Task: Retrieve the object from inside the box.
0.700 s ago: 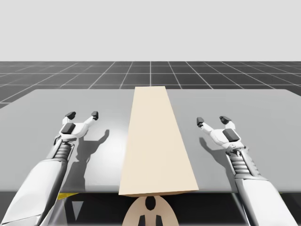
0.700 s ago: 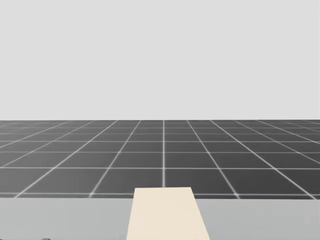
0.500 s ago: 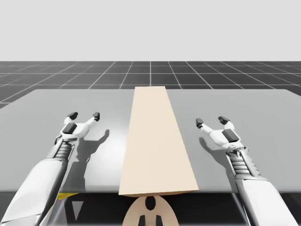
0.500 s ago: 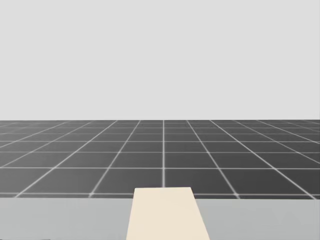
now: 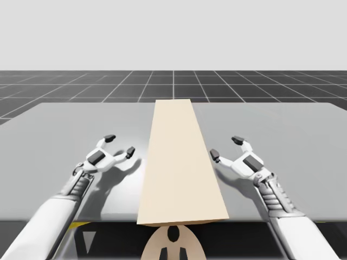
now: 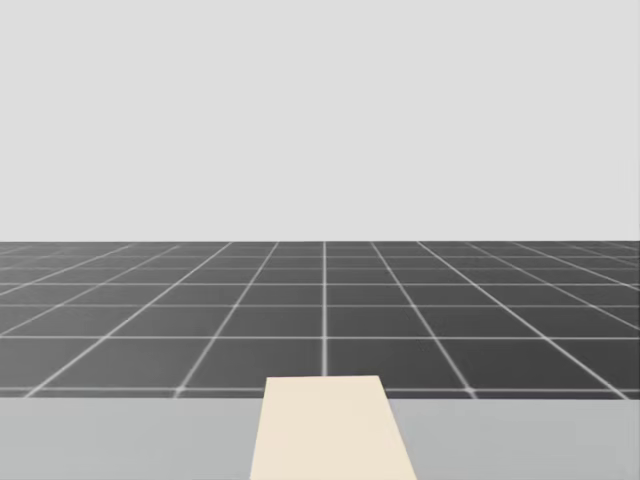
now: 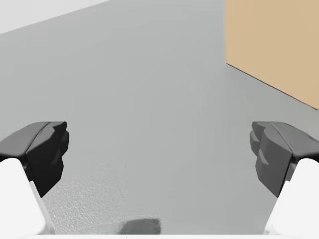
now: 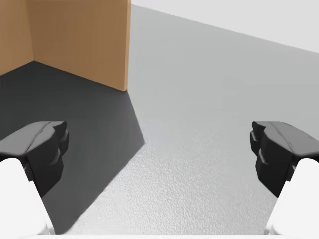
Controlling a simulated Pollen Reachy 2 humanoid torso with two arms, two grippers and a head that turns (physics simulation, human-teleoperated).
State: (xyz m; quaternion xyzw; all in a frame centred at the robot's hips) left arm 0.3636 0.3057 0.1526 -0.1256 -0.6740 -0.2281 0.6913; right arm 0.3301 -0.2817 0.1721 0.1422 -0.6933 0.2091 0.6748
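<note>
Box [image 5: 179, 162]: long, narrow, with a plain flat top in pale beige. High view: centre of frame, running lengthwise from lower centre up to mid-frame and narrowing with perspective. Head view: its far end sits at bottom centre. Wrist views: upright side walls in darker tan, one vertical corner edge, standing on the grey table [image 5: 65, 124]. Can't see inside.
</note>
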